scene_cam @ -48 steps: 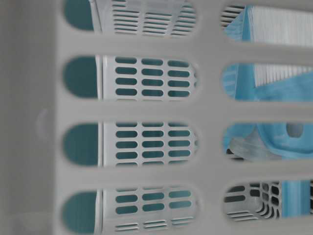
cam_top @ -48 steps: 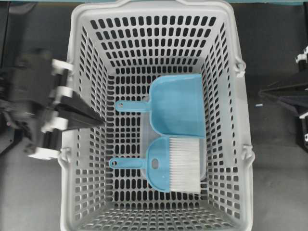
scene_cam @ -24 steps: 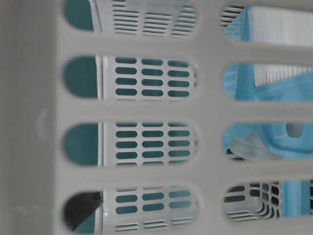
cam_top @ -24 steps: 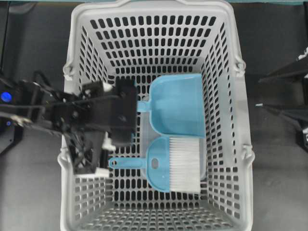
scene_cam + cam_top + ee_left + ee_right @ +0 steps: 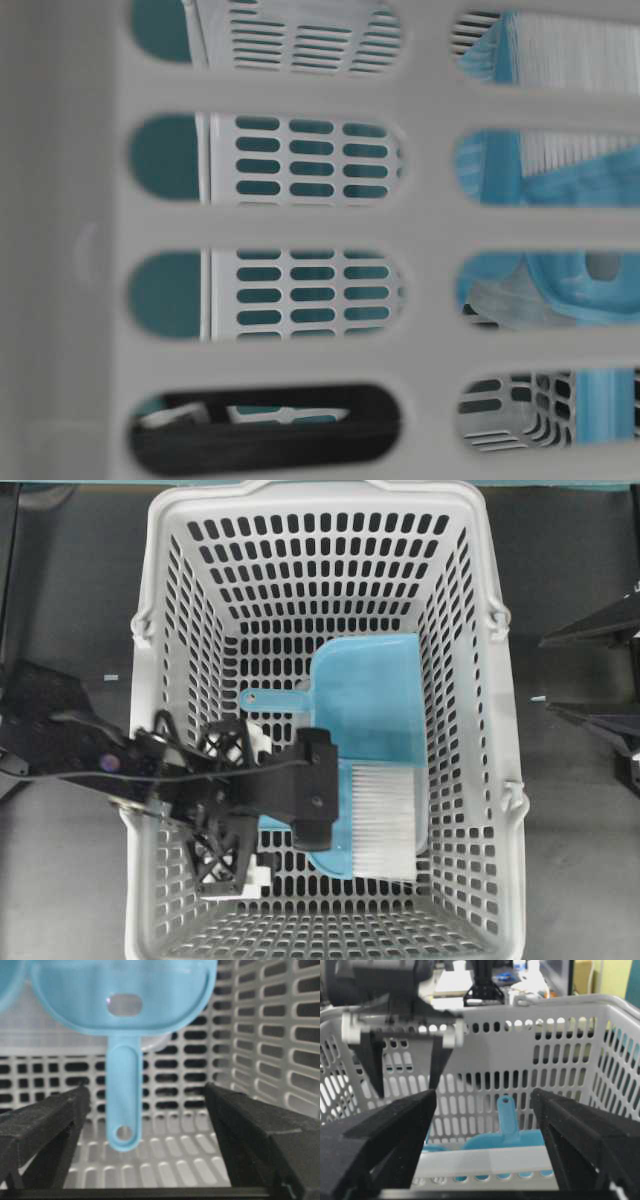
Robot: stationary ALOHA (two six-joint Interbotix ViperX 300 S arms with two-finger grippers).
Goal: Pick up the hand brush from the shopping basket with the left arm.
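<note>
**Descending over the brush handle, nothing gripped yet**

Reaching into the basket (image 5: 150, 600) from its left wall, the left arm (image 5: 90, 765) was moving down, still well above the floor. Left jaws stood wide, one finger (image 5: 45, 1120) on each side of the brush (image 5: 375, 820) handle, touching neither. In the wrist view the handle pointed toward the camera, its holed end between the fingers but nearer the left one.

Brush lay flat on the basket floor, bristles toward the right wall, its head just beside the dustpan (image 5: 365, 695). From overhead the wrist hid most of the handle.

Right gripper (image 5: 482, 1125) sat outside the basket, jaws wide, holding nothing.

Risks as judged:
- Handle was thin and flat on a slotted floor; fingertips could catch in a slot or close above the handle and miss.
- Off-centre handle: one finger might strike first and swing the brush aside.
- Gripped near the holed end, the heavy head could droop or twist out on the lift.
- Dustpan sat close; a dragged brush could nudge it.
</note>
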